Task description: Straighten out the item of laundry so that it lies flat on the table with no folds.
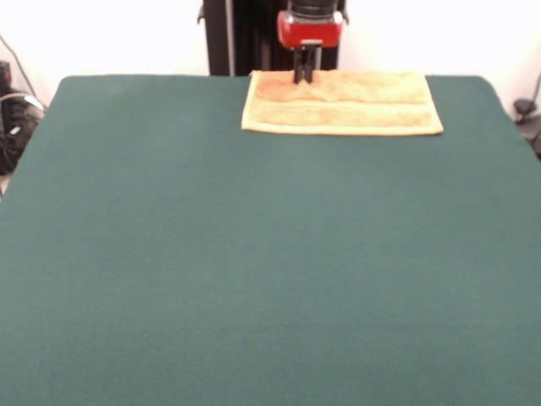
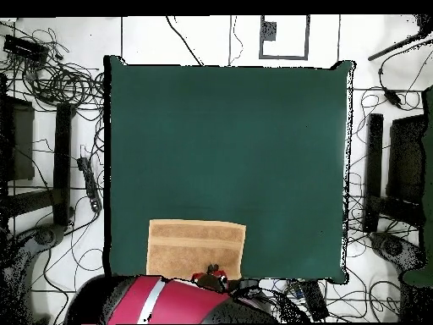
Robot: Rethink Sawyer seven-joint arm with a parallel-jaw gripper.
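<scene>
Laundry here means one orange-tan towel (image 1: 341, 103), but the largest thing in both views is the table (image 1: 254, 271), so that comes first. It is a wide rectangle draped in plain dark green cloth, and most of its surface lies bare. Round the table, the overhead view shows a pale floor strewn with black cables (image 2: 59, 80) and dark stands (image 2: 372, 169) on both sides.

Next in size is the robot arm (image 2: 169, 303), red and black, which reaches over the table's edge at the side where the towel lies. Its red wrist housing (image 1: 310, 30) hangs just above the towel.

The towel sits at that same edge of the table, off the edge's middle, with one long side running along the table's border. It looks rectangular and mostly flat. A crease or woven band runs along its length in the front view, and the cloth is raised into a small peak where the gripper meets it.

The gripper (image 1: 303, 76) points straight down at the towel, close to the table's border and towards one end of the cloth. Its two dark fingers (image 1: 298, 69) stand close together with the tips at the towel's surface, and the little peak of cloth sits right at them. Whether they are pinching that cloth I cannot tell.
</scene>
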